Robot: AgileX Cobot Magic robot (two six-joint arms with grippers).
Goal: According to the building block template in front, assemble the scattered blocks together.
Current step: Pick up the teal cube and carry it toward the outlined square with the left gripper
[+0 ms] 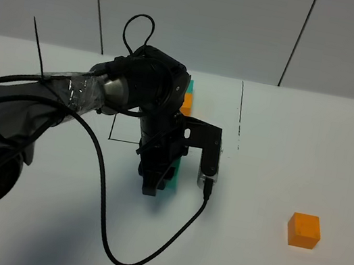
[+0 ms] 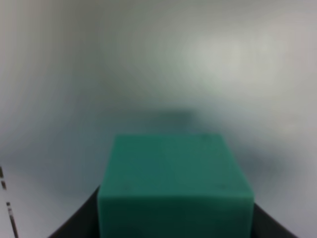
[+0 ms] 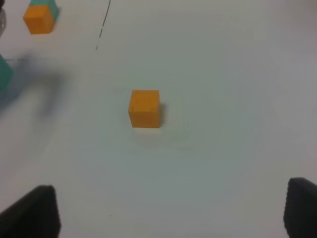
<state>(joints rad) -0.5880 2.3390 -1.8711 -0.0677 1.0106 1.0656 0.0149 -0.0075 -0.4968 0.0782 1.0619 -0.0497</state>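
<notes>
My left gripper (image 1: 159, 179) is shut on the teal cube (image 1: 172, 173), low over the table's middle. In the left wrist view the teal cube (image 2: 173, 181) fills the space between the dark fingers (image 2: 74, 225). The orange cube (image 1: 304, 230) lies alone on the table at the right, also seen as the orange cube (image 3: 144, 108) in the right wrist view. The right gripper (image 3: 168, 218) hangs open above and short of it, holding nothing. The template (image 1: 187, 98), a teal and orange pair, sits behind the left arm, partly hidden; the right wrist view shows the template (image 3: 39, 17) too.
A thin black square outline (image 1: 113, 138) is drawn on the white table beside the left arm. A dashed black line (image 1: 240, 116) runs toward the back wall. A black cable (image 1: 103, 202) loops across the table in front of the left arm.
</notes>
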